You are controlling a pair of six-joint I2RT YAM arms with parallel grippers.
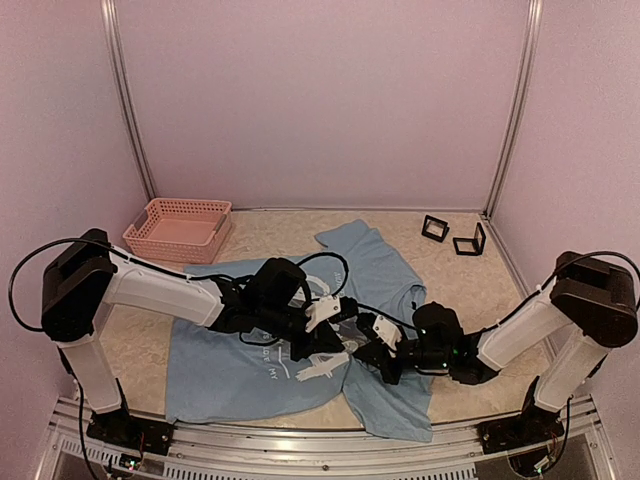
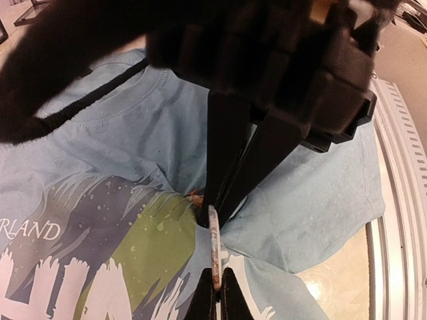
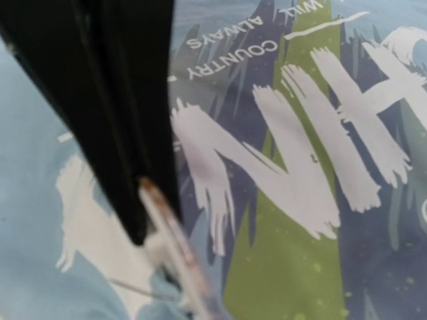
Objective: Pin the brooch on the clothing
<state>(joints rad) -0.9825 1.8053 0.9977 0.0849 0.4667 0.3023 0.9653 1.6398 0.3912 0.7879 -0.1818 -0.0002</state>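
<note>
- Both arms meet low over the T-shirt, which lies spread and rumpled on the table from the centre toward 6 o'clock in the top view. The print faces up.
- In the left wrist view the left jaws come in from 6 o'clock and are clamped on the lower edge of the brooch. It stands edge-on, just over a gathered fold at the 3 o'clock end of the green and dark graphic.
- The right jaws reach down from 12 o'clock in that view and are pressed together. Their tips are at the brooch's upper end, and I cannot tell whether they pinch any part of it.
- I cannot make out the pin or clasp, since both wrist views are blurred there.
- My read is that we are in the pinning step itself: the brooch is at the fabric but I cannot confirm it is fastened.
- Next I would have one side steady the brooch and cloth while the other works the pin through the fold and shuts the clasp, using small, slow moves.
- The risks I see are the fabric bunching or the brooch twisting out of the grip.
- A pink basket sits at 10 o'clock and two small black frames at 2 o'clock, both well apart from the work.
</note>
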